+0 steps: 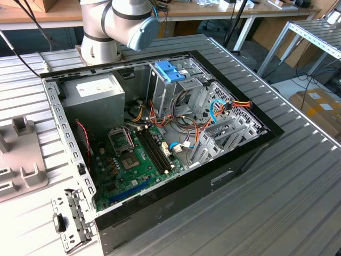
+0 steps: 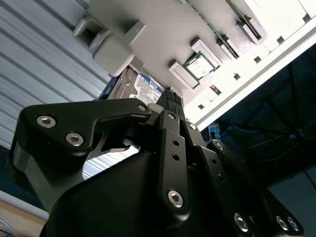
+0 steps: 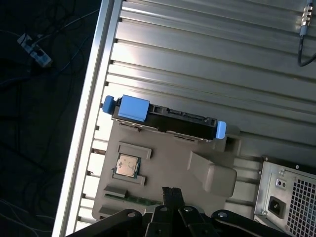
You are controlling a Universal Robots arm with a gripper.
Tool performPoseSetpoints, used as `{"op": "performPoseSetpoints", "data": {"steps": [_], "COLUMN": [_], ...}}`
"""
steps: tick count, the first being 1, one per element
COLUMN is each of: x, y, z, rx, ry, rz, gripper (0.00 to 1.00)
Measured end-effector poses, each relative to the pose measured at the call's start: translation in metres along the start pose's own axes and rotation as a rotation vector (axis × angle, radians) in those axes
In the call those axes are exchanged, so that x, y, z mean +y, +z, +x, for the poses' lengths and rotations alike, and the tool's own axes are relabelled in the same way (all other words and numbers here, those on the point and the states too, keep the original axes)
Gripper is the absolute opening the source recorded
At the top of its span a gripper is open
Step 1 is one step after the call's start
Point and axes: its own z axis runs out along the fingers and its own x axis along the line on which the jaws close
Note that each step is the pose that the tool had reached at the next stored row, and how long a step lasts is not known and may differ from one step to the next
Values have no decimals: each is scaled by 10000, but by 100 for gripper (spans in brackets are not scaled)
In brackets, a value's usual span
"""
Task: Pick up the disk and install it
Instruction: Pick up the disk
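The disk stands on its long edge against the far side of a grey fixture plate. It has a dark body, a bright blue end tab at one end and a smaller blue tab at the other. In the second wrist view the disk shows its labelled face just beyond the fingertips. My gripper hangs above the fixture plate, apart from the disk, with its black fingers shut together on nothing. The same gripper appears in the second wrist view.
A processor chip lies in a pocket of the fixture plate. The open computer case sits on the ribbed metal table, with a drive cage topped by a blue latch. The power supply is close beside the fixture.
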Motion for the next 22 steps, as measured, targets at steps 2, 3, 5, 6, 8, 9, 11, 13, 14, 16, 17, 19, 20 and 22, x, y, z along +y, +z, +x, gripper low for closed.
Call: {"op": "performPoseSetpoints", "data": {"steps": [2,3,5,6,8,9,11,13,14,16,17,19,20,22], "x": [0,0,0,0,0,0,0,0,0,0,0,0,0,0], "y": [0,0,0,0,0,0,0,0,0,0,0,0,0,0], "z": [0,0,0,0,0,0,0,0,0,0,0,0,0,0], "rx": [2,4,7,8,11,12,14,18,19,20,22,26,27,29], "ry": [-65,-109,-165,-191,-243,-270,-334,-400,-426,-475,-506,-579,-609,-663], "rz": [-2,-3,-4,-5,-6,-7,-8,-10,-11,-12,-13,-14,-15,-16], "gripper": [11,11,11,11,11,11,11,11,11,11,11,11,11,11]}}
